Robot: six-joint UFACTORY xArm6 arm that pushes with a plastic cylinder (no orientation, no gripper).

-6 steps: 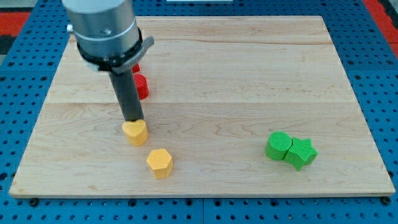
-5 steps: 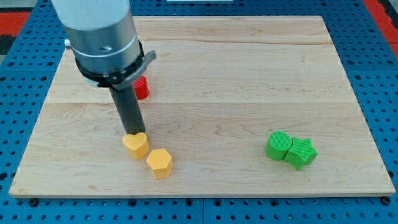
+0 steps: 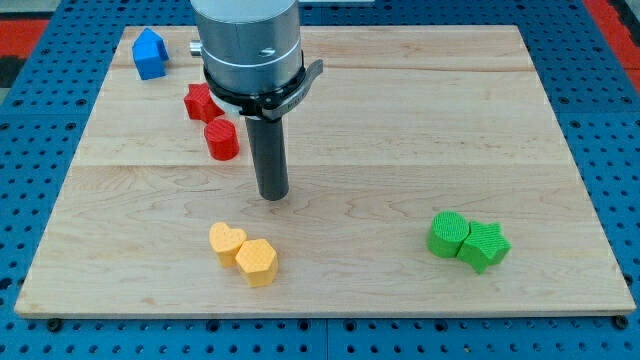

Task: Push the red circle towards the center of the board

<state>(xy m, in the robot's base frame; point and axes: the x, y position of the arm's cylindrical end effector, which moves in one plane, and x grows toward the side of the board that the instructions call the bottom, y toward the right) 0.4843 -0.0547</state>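
Red circle (image 3: 222, 139): on the board (image 3: 400, 130), up and to the view's left of my tip, near it but apart; left of the board's middle.
Tip (image 3: 273, 197): lower end of the dark rod, on bare wood near the board's middle, touching no block.
Fingers: none on this rod, so no open or closed state to tell.
Red star (image 3: 201, 101): just beyond the red circle, farther toward the view's top left of my tip.
Blue blocks (image 3: 149, 54): a cube with a triangle just behind it, touching, far up-left of my tip, at the board's top-left corner.
Yellow heart (image 3: 227, 241): below my tip, slightly to the view's left.
Yellow hexagon (image 3: 257, 261): touching the heart, lower still.
Green circle (image 3: 447, 234): well to the view's right of my tip, lower.
Green star (image 3: 485, 245): touching the green circle on its right.
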